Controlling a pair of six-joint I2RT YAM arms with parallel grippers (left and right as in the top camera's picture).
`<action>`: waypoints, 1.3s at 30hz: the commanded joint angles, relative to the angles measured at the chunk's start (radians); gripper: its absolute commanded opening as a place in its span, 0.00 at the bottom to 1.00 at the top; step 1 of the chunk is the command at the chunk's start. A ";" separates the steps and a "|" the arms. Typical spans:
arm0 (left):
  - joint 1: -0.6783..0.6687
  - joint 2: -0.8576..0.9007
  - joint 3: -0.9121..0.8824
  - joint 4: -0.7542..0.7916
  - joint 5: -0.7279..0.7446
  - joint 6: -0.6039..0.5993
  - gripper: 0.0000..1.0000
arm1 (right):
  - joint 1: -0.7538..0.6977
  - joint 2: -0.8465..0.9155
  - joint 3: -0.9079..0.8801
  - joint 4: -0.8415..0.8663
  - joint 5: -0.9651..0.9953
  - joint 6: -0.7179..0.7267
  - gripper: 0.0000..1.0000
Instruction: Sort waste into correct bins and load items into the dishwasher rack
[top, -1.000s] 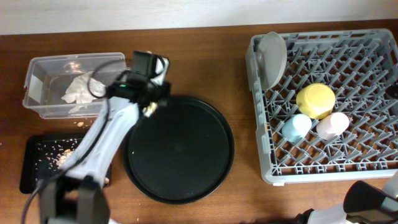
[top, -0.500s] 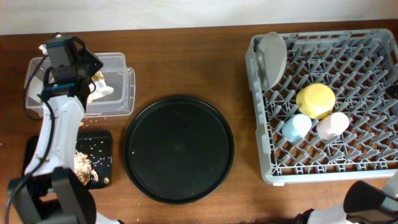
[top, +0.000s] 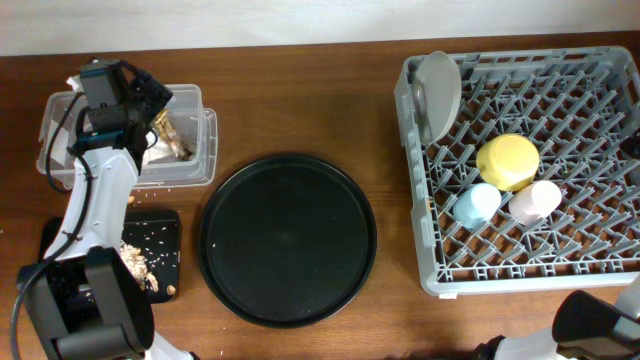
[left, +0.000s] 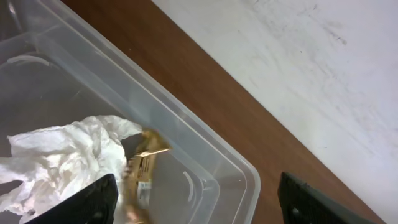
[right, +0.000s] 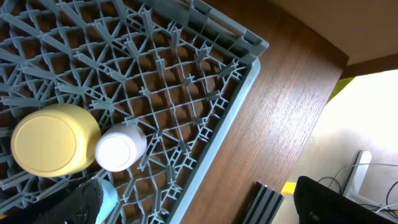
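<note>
My left gripper (top: 152, 108) (left: 199, 208) hangs open over the clear tub bin (top: 205, 150) (left: 186, 124), holding nothing. Below it in the tub lie a crumpled white napkin (top: 148, 157) (left: 62, 155) and the gold-brown wrapper (top: 176, 140) (left: 140, 167). The shallow black tray bin (top: 165, 235) holds crumbly food scraps (top: 135, 266). The dishwasher rack (top: 520, 283) (right: 230, 93) holds the grey plate (top: 440, 95) on edge, the yellow bowl (top: 507, 160) (right: 53, 140), the blue cup (top: 477, 203) (right: 110, 191) and the pink cup (top: 535, 200) (right: 120, 146). My right gripper (right: 205, 205) is open above the rack's near corner.
A large round black tray (top: 287, 238) lies between the bins and the rack. A few crumbs dot the table near the tub. Beside the rack, off the table's edge, the right wrist view shows a ribbed dark bar (right: 267, 200).
My left arm swung from the round tray's rim to above the clear tub. Its jaws then opened and the wrapper dropped into the tub. The right arm has not moved.
</note>
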 joint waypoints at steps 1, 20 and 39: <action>0.003 -0.051 0.002 0.003 0.019 0.002 0.82 | -0.002 0.003 -0.004 -0.003 0.018 0.011 0.99; -0.001 -0.710 -0.077 -0.934 0.113 0.013 0.92 | -0.002 0.003 -0.004 -0.003 0.018 0.011 0.99; -0.001 -0.800 -0.082 -1.400 0.131 0.039 0.99 | -0.002 0.003 -0.004 -0.003 0.018 0.011 0.99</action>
